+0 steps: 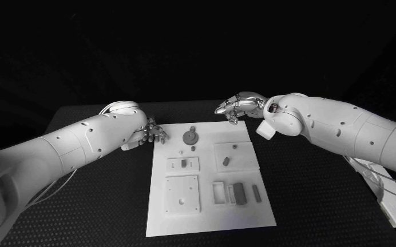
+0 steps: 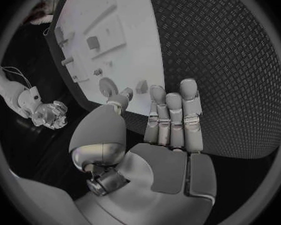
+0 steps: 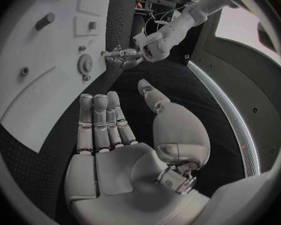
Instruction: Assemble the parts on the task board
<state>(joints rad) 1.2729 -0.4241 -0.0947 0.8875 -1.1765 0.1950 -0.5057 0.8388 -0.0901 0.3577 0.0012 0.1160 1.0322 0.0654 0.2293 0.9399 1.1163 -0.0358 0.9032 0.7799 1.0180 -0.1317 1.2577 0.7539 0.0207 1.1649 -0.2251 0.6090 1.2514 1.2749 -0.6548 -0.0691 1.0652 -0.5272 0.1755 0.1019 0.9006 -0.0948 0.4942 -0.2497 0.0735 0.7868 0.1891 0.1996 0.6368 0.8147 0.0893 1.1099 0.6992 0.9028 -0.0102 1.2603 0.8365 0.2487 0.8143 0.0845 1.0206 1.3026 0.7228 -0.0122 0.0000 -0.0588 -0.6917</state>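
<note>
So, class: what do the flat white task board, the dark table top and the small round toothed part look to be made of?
Flat white task board: probably matte plastic, since it is evenly white with no glare. Dark table top: a textured mat, perhaps rubber, judging by its raised criss-cross pattern. Small round toothed part: grey, dull, likely plastic, though metal cannot be ruled out.

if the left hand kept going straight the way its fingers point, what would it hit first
Probably the round gear near the far edge of the white board. The left hand is open, its fingertips by that edge and aimed across it. Depth is unclear, so it might pass above.
</note>
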